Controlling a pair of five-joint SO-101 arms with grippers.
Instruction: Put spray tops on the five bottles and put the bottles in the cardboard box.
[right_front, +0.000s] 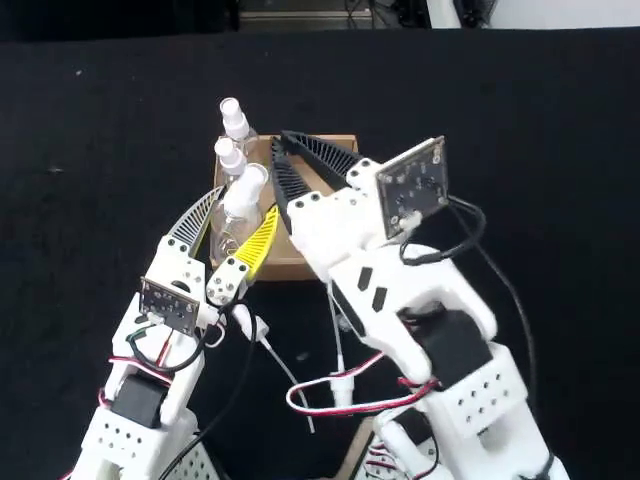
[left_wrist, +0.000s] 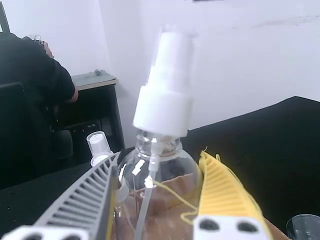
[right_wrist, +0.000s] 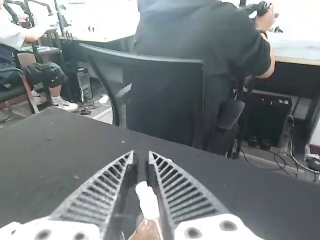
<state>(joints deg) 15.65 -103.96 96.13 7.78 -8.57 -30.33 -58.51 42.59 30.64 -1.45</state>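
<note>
The step in hand looks like boxing a finished bottle. The left end effector (right_front: 248, 198) is closed on a clear bottle (right_front: 233, 235), its grey and yellow fingers pressing the two sides of the round body. The white spray top (left_wrist: 165, 100) is already seated on the neck, with its dip tube running down inside. The bottle hangs upright at the left wall of the cardboard box (right_front: 290, 268), which sits near the middle of the dark surface (right_front: 100, 150). A second bottle (right_front: 231, 160) and a third bottle (right_front: 233, 120), both with tops on, stand by the box's far-left corner, apparently inside it. The right end effector (right_front: 282, 143) hangs over the box with its black fingers drawn almost together. A white top shows in the slit between them, but I cannot tell whether it is pinched or merely lies below. A loose spray top (right_front: 250, 325) with its thin tube lies on the surface, on the side of the box toward the near edge. By my reading three bottles are capped, so the task is roughly past halfway. The next move calls for lowering the held bottle straight down into free space beside the other two. It should stay upright and clear of their tops and the right arm, and the fingers should open only once it stands on the box floor.
</note>
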